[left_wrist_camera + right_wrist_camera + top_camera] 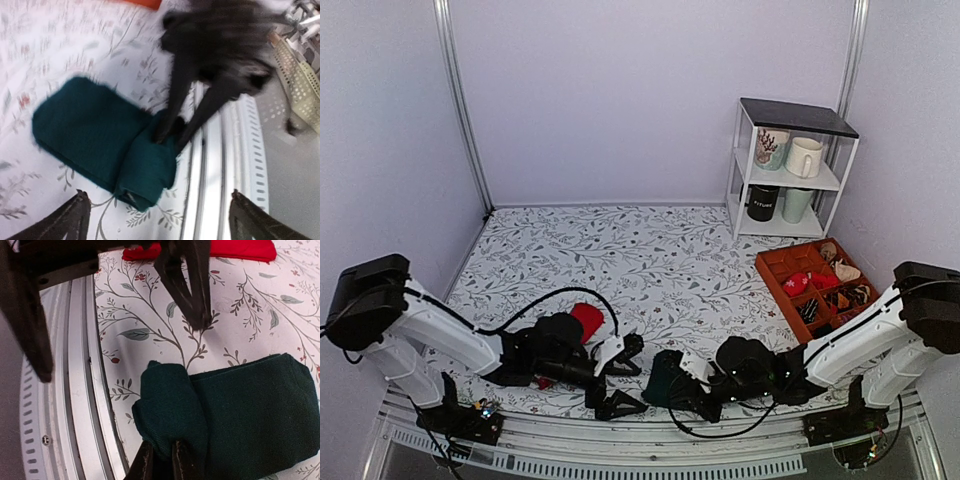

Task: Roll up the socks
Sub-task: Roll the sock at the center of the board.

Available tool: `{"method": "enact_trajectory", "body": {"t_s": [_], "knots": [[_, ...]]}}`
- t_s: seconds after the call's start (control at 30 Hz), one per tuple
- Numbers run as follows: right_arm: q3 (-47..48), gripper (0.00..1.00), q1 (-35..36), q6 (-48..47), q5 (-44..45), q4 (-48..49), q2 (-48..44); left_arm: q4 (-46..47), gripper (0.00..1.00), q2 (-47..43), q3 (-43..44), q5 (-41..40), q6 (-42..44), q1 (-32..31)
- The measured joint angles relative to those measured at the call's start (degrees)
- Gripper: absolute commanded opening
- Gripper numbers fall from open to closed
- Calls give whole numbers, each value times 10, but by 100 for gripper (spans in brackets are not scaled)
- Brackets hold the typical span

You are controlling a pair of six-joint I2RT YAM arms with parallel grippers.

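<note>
The green sock point(665, 378) lies on the table point(650, 250), close to the near edge, right by the shiny metal rail point(85, 390). The end of the sock next to the rail is folded over into a fat little lump. The right fingers point(145, 466) are squeezed almost shut on this lump. They pinch the cloth between them and hold it. In the left wrist view they look like two thin black legs standing on the folded end of the green sock.

The left fingers point(70, 220) are spread very wide. They hold nothing and touch nothing. They sit just to the left of the green sock and point at it. One finger hangs over the table and the other hangs over the rail. Their tips are a little way from the green sock.

The red sock point(587, 320) lies on the table, left of the green sock and a bit further back. Part of it is hidden under the left arm.

An orange tray point(782, 262) with small things in it sits to the right of the green sock and further back. A white shelf point(795, 115) with cups stands well behind the green sock, on the right
</note>
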Motion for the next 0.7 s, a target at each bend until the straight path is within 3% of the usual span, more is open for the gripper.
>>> {"method": "enact_trajectory", "body": {"t_s": [0.1,0.23,0.43,0.7], "knots": [[-5,13,-50,38,-87,11,2,29,99,-65,-25,-28,54,-18],[3,13,-106,89,-209,28,36,95,100,-71,-41,-48,110,-32],[25,13,-133,146,-312,40,79,174,99,22,-52,-52,153,-38],[28,13,-150,179,-363,35,89,214,94,112,-48,-49,165,-40]]}}
